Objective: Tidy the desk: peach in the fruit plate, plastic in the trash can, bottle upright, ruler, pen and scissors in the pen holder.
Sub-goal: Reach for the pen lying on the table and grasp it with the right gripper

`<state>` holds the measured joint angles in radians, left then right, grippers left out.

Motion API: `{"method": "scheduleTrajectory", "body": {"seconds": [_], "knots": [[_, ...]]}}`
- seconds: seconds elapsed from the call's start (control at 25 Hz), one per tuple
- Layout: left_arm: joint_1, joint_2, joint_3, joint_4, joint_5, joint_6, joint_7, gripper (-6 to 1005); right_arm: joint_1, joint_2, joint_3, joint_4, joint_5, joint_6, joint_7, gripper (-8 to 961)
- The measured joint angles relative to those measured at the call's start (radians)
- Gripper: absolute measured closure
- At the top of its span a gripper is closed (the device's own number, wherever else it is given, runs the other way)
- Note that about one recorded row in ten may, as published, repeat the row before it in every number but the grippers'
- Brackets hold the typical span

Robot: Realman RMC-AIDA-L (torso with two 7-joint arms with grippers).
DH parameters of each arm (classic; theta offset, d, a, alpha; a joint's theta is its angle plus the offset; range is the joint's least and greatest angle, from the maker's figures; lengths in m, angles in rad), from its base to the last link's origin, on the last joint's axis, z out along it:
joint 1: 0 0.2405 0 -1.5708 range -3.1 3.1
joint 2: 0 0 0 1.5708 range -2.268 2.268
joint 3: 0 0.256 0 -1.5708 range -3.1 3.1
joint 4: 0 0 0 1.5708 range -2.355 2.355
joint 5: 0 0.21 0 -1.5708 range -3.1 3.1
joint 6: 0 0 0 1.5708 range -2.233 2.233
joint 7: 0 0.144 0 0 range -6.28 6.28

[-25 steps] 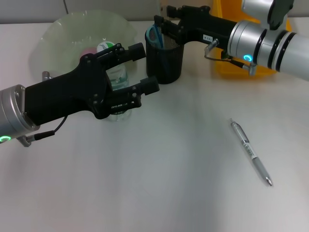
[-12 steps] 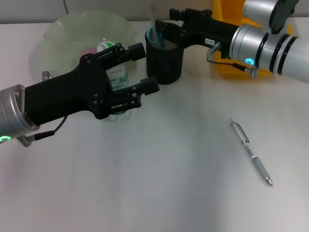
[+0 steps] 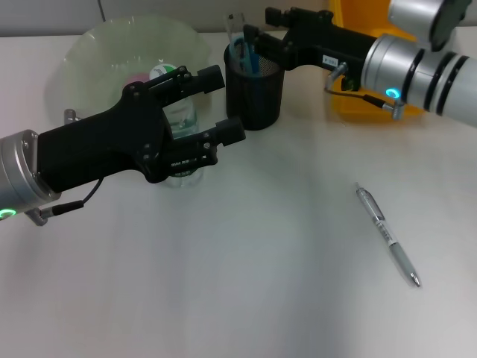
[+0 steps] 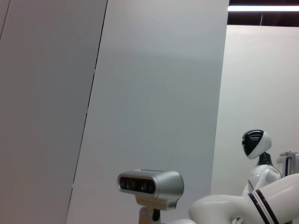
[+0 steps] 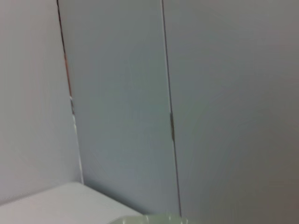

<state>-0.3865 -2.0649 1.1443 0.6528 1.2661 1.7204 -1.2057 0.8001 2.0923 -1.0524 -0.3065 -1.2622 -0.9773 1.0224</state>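
Note:
The clear bottle (image 3: pixel 181 119) stands upright on the desk in front of the fruit plate (image 3: pixel 89 45). My left gripper (image 3: pixel 222 104) is open, both fingers above the bottle. The black mesh pen holder (image 3: pixel 254 97) holds blue-handled scissors (image 3: pixel 240 52) and a clear ruler (image 3: pixel 232 26) that sticks up. My right gripper (image 3: pixel 261 26) hovers open just over the holder's rim, beside the ruler. A silver pen (image 3: pixel 386 235) lies on the desk at the right. A pink peach (image 3: pixel 136 78) rests in the plate. No plastic trash is in view on the desk.
A yellow trash can (image 3: pixel 350 108) stands behind my right arm at the back right. A green and white cap (image 3: pixel 164 72) shows above the bottle. Both wrist views show mostly walls, and the left wrist view also shows another robot (image 4: pixel 254 144) far off.
My right gripper has drawn back to the right and a little up from the pen holder, uncovering the ruler standing in it. The left arm and the bottle have not moved.

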Motion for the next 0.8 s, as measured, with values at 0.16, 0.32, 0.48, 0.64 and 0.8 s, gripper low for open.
{"method": "scheduleTrajectory", "body": {"seconds": [0.16, 0.32, 0.48, 0.64, 0.8], "knots": [[0.000, 0.000, 0.000, 0.002, -0.003, 0.001, 0.000, 213, -0.043, 0.000, -0.001, -0.059, 0.000, -0.036, 0.036, 456], [0.000, -0.001, 0.000, 0.003, -0.004, 0.002, 0.000, 213, -0.160, -0.009, -0.021, -0.278, -0.077, -0.077, 0.213, 456], [0.000, -0.001, 0.000, 0.003, -0.003, 0.002, 0.000, 213, -0.243, -0.009, -0.025, -0.481, -0.218, -0.088, 0.414, 456], [-0.006, -0.001, 0.000, 0.004, 0.000, 0.001, 0.000, 213, -0.303, -0.006, -0.008, -0.762, -0.495, -0.198, 0.743, 456], [-0.018, 0.000, 0.000, 0.003, 0.001, 0.003, 0.000, 213, -0.282, -0.010, 0.038, -0.979, -0.776, -0.404, 1.091, 456]]}}
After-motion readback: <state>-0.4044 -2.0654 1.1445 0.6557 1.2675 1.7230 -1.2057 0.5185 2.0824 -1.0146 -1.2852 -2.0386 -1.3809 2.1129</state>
